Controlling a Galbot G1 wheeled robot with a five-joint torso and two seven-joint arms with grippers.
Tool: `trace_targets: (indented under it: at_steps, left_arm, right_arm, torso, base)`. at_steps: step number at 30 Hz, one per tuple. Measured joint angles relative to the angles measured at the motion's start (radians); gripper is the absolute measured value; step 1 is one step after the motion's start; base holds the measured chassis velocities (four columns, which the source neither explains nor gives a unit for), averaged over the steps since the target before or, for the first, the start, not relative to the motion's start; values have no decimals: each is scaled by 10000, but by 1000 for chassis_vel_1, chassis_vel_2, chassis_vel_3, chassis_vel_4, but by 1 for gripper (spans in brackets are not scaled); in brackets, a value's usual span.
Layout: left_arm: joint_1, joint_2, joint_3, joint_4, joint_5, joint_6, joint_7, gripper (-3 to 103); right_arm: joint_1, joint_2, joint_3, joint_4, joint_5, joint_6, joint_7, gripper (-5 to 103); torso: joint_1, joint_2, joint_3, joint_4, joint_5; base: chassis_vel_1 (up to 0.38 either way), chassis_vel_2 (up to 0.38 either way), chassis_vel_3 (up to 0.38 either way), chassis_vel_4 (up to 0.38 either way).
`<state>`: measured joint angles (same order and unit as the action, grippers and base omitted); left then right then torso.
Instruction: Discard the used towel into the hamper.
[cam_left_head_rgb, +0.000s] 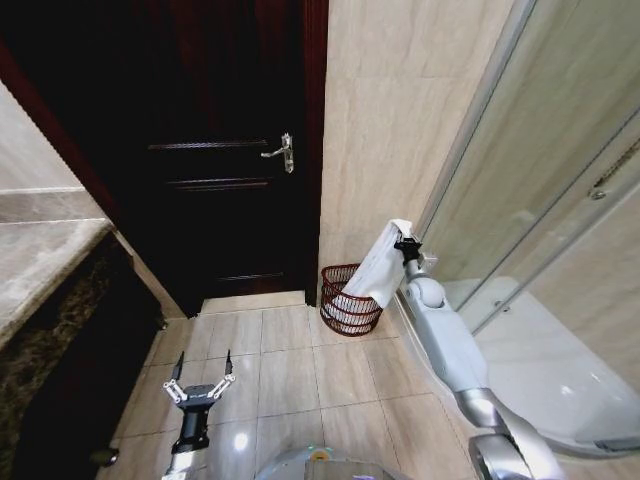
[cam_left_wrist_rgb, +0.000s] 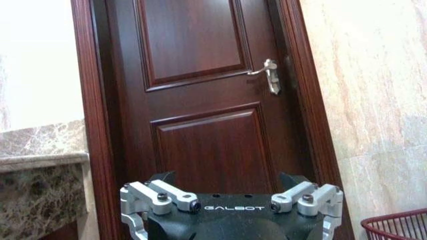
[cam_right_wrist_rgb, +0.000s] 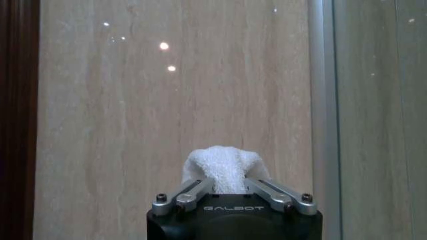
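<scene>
- Hovering low at the lower left of the head view, the left gripper (cam_left_head_rgb: 200, 382) has its fingers spread wide over the beige floor tiles (cam_left_head_rgb: 290, 375), holding nothing
- The dark wooden door (cam_left_head_rgb: 215, 150) with a silver lever handle (cam_left_head_rgb: 281, 152) fills the upper left
- The hamper (cam_left_head_rgb: 345, 300) stands at centre against the wall
- The right gripper (cam_left_head_rgb: 404, 240) pinches the white towel (cam_left_head_rgb: 375, 265), which hangs over the hamper's rim

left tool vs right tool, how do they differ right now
The left tool is open and holds nothing; the right tool is shut on the white towel. The left sits low over the floor tiles; the right is raised above the hamper. Both are the same grey fingered design.
</scene>
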<state>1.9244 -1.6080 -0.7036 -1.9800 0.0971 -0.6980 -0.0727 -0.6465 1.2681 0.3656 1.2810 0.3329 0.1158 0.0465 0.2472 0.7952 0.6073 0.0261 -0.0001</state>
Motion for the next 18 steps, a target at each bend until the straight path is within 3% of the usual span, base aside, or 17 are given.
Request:
trace_targets:
  at_steps: [18]
  left_arm:
    - [153,0,96,187,359,-1,84,100]
  right_arm:
    - [-1295,316,849,1616,-715,-105,-135,4]
  torso:
    - [-344,-792,-449,0,0]
  base:
    - [0,0,0,0]
